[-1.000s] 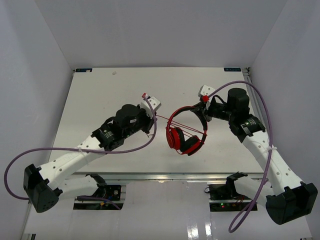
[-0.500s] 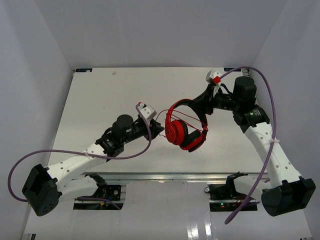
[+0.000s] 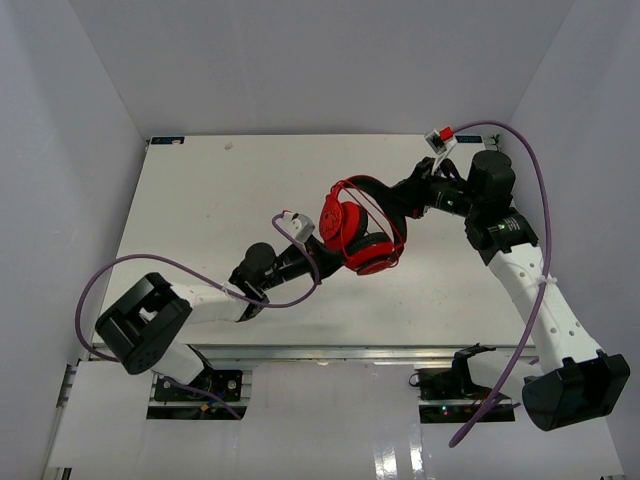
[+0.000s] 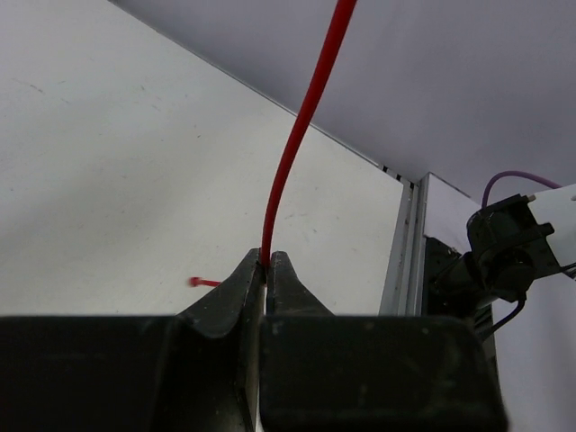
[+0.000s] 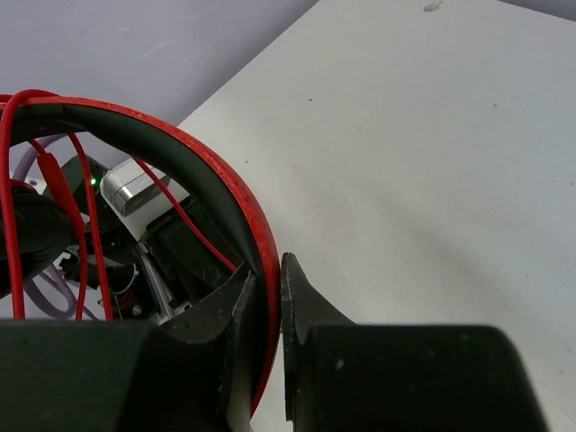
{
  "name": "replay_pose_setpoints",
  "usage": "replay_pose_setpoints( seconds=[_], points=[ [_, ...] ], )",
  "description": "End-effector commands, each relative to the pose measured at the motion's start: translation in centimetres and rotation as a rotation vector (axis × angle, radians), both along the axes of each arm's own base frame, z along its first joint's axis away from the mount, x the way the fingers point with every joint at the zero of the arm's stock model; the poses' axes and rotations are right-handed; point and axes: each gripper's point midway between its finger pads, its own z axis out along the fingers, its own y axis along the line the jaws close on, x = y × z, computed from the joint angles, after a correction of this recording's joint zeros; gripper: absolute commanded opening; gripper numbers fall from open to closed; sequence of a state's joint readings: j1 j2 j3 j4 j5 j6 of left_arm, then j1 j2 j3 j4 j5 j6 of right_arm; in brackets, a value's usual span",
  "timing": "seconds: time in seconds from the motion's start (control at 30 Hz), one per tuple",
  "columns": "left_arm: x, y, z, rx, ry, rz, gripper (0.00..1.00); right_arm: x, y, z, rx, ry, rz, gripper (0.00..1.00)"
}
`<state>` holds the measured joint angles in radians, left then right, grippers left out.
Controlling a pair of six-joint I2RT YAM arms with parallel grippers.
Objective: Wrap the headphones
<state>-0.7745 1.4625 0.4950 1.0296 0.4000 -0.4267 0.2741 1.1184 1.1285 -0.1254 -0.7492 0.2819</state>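
A white table (image 3: 190, 190) with a metal rail (image 3: 330, 351) along its near edge stands between plain pale grey walls (image 3: 320, 60).

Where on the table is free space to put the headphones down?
Free: the table far-left, beyond the left gripper; also near-right, beside the right arm. Crowded: the middle, around the headphones, cable and right gripper.

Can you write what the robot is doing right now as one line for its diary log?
task: wrap headphones | left gripper: shut on cable | right gripper: shut on headband | cable: strands cross headband
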Motion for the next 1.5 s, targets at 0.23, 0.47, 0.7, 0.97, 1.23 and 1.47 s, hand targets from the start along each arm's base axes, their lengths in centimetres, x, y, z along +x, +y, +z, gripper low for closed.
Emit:
replay_pose_setpoints(
  seconds=[0.23, 0.47, 0.7, 0.97, 1.23, 1.47],
  points=[
    [-1.5, -2.0, 3.0, -0.196, -0.026, -0.071, 0.0, 4.8, -2.7, -0.6, 0.101, 0.174, -0.377, 0.08],
    [-1.8, -2.9, 2.9, -0.192, 0.005, -0.062, 0.0, 6.4, -4.3, -1.9, 0.077, 0.172, -0.505, 0.08],
    [-2.3, -3.6, 2.6, -0.17, 0.012, -0.06, 0.0, 7.2, -5.0, -2.8, 0.049, 0.142, -0.55, 0.08],
    [-2.0, -5.2, 1.2, -0.142, 0.008, -0.052, 0.01, 7.3, -5.1, -2.2, 0.053, 0.128, -0.557, 0.08],
    [-0.8, -6.5, 1.6, -0.163, -0.03, -0.031, 0.01, 6.8, -5.2, -1.3, 0.057, 0.113, -0.551, 0.08],
    [-0.1, -7.1, 1.7, -0.173, -0.054, -0.012, 0.02, 6.8, -5.3, -0.8, 0.061, 0.107, -0.556, 0.08]
  ],
)
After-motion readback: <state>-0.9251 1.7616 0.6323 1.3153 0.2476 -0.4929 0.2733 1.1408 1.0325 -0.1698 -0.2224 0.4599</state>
